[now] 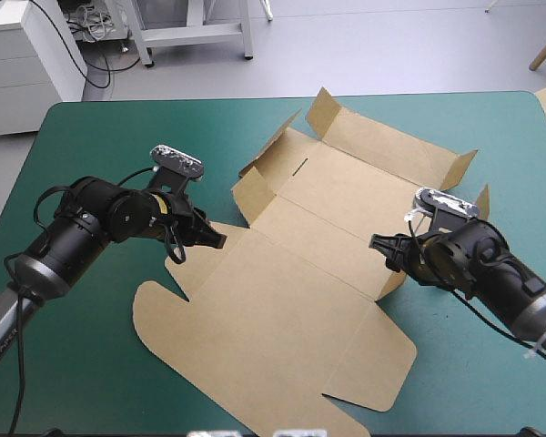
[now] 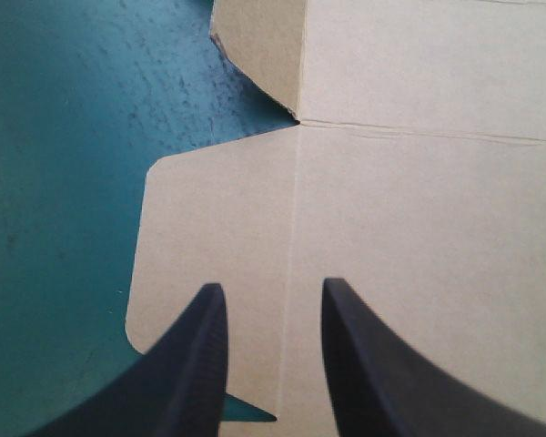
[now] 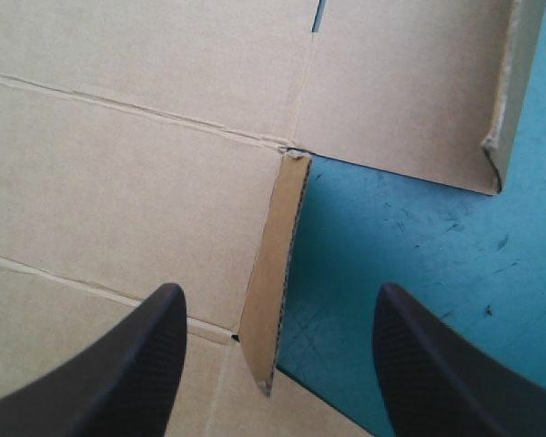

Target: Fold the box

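Both empty: left pincer (image 2: 271,291) slightly parted, right pincer (image 3: 282,291) wide astride a raised flap (image 3: 273,246). The box (image 1: 291,291) looks light, stiff (hinging at creases); take flap edges.

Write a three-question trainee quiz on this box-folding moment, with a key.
1. True or false: the right gripper is shut on the box.
2. What stands between the right gripper's fingers? A: a raised side flap. B: a folded T-shirt. C: a roll of tape.
3. Fill in: the rounded flap at the left gripper lies ____ on the teal-green cover.

Key: 1 false, the fingers stand wide apart; 2 A; 3 flat.
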`<control>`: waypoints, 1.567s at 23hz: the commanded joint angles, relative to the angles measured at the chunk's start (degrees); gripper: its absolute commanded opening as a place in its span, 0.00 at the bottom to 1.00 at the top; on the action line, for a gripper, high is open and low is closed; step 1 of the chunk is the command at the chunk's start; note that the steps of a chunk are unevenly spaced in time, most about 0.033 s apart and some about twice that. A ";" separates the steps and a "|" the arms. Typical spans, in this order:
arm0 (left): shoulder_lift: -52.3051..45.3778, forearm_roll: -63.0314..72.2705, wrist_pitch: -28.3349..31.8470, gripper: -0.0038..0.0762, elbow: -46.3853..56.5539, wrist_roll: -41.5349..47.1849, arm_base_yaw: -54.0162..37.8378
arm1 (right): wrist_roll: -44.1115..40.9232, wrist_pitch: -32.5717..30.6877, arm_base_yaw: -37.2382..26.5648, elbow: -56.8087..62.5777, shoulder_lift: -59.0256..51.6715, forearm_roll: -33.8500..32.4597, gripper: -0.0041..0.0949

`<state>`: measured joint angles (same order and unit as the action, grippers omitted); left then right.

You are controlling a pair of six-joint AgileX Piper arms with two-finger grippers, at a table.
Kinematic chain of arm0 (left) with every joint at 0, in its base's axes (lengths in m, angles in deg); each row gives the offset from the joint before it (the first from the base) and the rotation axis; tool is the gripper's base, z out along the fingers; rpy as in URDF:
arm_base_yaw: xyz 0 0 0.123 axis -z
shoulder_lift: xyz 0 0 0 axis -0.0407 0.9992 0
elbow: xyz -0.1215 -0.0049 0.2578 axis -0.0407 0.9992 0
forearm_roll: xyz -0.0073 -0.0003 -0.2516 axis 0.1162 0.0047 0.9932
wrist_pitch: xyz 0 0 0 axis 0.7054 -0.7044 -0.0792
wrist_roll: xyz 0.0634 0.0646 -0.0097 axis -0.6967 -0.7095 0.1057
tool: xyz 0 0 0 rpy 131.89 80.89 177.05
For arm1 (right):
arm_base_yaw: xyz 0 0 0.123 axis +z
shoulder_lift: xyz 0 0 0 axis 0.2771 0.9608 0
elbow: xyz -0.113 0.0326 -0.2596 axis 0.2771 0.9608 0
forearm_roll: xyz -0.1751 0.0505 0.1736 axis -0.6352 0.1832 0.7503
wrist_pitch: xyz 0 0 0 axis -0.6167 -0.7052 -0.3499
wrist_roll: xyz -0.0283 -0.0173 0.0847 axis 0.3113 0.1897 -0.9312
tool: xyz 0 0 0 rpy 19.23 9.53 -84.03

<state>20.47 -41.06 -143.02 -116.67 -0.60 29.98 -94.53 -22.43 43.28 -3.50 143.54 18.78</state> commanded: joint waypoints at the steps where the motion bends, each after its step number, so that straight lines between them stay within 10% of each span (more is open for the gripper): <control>1: -1.62 0.45 2.14 0.35 -2.03 0.17 -0.09 | -0.54 2.74 -0.03 -1.32 1.58 -1.31 0.60; 24: -1.62 -1.84 1.23 0.35 -2.03 0.17 -0.09 | 10.36 6.31 -6.97 -1.23 11.54 9.46 0.59; 36: -1.62 -1.84 1.16 0.35 -2.03 0.17 -0.09 | 11.97 6.45 -6.97 -1.23 11.94 8.79 0.02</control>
<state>20.47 -42.90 -143.94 -116.67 -0.60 29.98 -84.10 -16.81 36.56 -3.50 157.17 28.97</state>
